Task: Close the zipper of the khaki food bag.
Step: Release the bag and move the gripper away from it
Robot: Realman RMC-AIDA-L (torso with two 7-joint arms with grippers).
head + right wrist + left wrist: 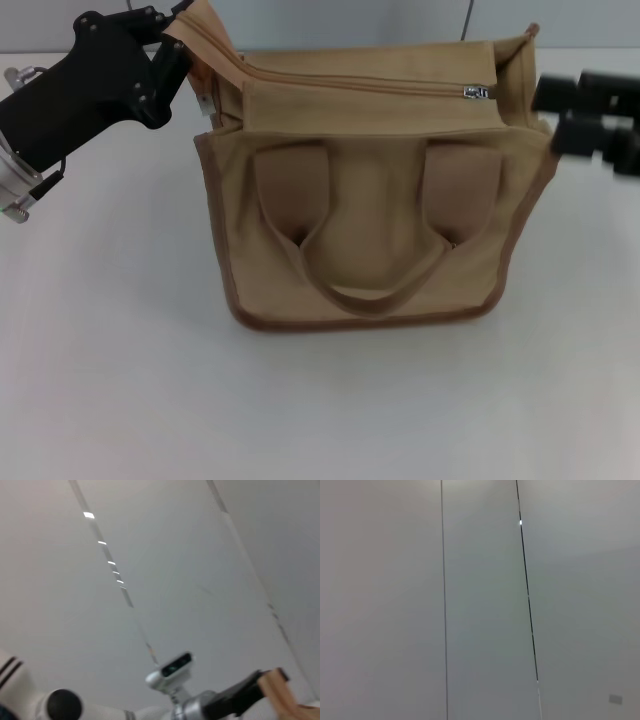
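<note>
The khaki food bag (370, 220) stands upright on the white table, with one handle hanging down the front. The zipper (370, 84) runs across the flat top panel, and its silver slider (477, 92) sits at the right end. My left gripper (172, 38) is shut on the raised fabric corner at the bag's top left; it also shows in the right wrist view (252, 687), holding the tan fabric (280, 690). My right gripper (552, 112) is just off the bag's top right corner, apart from the slider, with its two fingers spread. The left wrist view shows only wall.
The white table (120, 380) extends in front of and on both sides of the bag. A grey panelled wall (480, 600) is behind. The robot's left wrist camera (170, 670) shows in the right wrist view.
</note>
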